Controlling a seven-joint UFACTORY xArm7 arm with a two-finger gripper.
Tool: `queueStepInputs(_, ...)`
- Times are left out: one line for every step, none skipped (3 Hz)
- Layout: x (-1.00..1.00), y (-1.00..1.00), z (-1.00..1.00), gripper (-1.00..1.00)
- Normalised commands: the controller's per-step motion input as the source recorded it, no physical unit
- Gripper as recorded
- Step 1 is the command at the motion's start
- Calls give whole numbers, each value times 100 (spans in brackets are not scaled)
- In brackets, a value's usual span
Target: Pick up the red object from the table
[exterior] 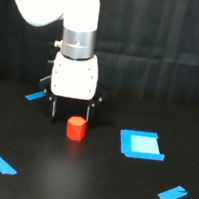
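The red object (76, 128), a small red-orange block, stands upright on the black table (92, 182) near the middle of the exterior view. My gripper (70, 111) hangs from the white arm directly above and just behind it, its two dark fingers (51, 107) spread wider than the block. The block's top sits about level with the fingertips and nearer the finger on the view's right. Whether either finger touches the block is unclear. Nothing is held.
A blue square patch (141, 144) lies on the table to the right of the block. Blue tape strips lie at the left behind the gripper (35, 96), at the front left (2, 164) and at the front right (172, 194). A dark curtain closes the back.
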Motion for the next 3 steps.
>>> queueStepInputs(1,-61,1,100)
queueStepInputs(-9,-41,-8,100)
queueStepInputs(1,-12,-7,-44)
